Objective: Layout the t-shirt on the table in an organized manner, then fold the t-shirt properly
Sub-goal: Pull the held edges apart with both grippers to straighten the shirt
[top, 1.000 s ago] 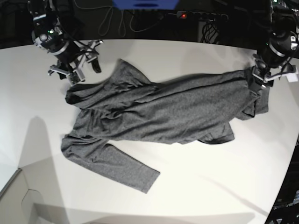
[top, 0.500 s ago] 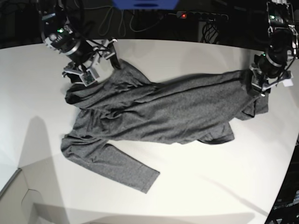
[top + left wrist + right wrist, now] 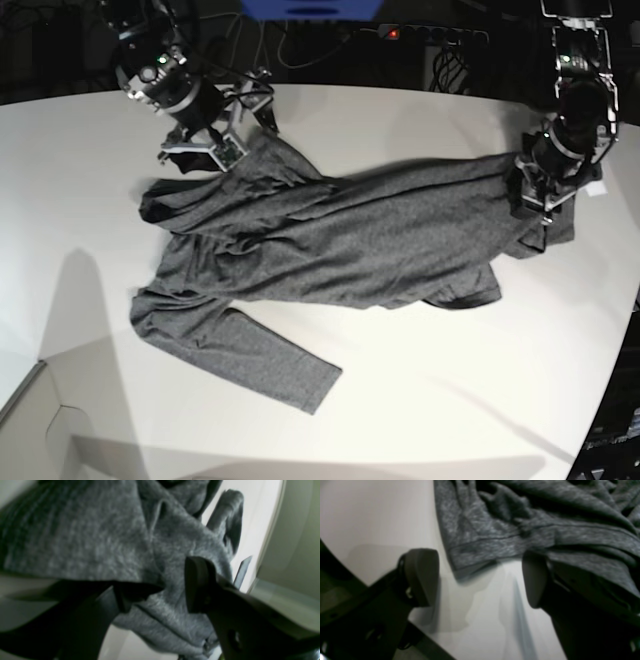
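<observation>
Shirt (image 3: pixel 330 240) sprawled rumpled across table (image 3: pixel 430 400), unfolded – left gripper (image 3: pixel 155 597) part open around bunched hem at far end; right gripper (image 3: pixel 480 577) spread wide, empty, hem corner just ahead. Risk: right closes on bare table, or left's thick bunch slips under tension

L fingers (image 3: pixel 160 597) part open; R fingers (image 3: pixel 480 580) spread wide.
</observation>
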`<state>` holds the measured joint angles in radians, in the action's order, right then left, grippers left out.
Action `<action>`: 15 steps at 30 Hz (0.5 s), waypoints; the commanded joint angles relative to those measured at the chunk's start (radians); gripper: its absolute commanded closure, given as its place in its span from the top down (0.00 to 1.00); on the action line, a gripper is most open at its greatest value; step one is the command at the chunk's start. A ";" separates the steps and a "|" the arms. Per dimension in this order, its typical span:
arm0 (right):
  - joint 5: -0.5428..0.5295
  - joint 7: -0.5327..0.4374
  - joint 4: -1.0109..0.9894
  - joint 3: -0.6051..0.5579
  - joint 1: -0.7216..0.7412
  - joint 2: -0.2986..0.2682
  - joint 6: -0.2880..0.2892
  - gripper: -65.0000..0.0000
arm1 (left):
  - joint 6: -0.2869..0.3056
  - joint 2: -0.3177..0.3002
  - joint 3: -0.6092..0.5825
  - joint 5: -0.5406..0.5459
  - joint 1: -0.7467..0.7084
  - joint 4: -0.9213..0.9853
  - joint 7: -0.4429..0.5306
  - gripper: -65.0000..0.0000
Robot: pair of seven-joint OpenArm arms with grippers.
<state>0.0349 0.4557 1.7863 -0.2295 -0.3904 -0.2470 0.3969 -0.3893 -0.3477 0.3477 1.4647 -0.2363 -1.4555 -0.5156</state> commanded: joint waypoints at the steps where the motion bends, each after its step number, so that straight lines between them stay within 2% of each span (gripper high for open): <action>1: -0.005 -0.024 0.008 0.003 0.003 -0.005 0.003 0.81 | -0.018 -0.015 0.020 0.019 0.025 0.014 -0.002 0.49; 9: -0.003 -0.024 0.005 0.003 0.006 -0.012 0.003 0.81 | -0.018 -0.006 0.027 0.019 0.151 0.160 -0.002 0.49; 11: -0.003 -0.024 0.005 0.003 0.006 -0.012 0.003 0.81 | -0.018 0.034 0.026 0.019 0.183 0.181 -0.002 0.49; 15: -0.003 -0.024 0.004 0.003 0.008 -0.012 0.003 0.81 | -0.017 0.098 0.026 -0.106 0.239 0.230 -0.010 0.48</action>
<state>0.0383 0.4526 1.7744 -0.2295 -0.3874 -0.2527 0.3969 -0.3695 -0.2462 0.3767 1.3777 0.0078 -1.2301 -0.5007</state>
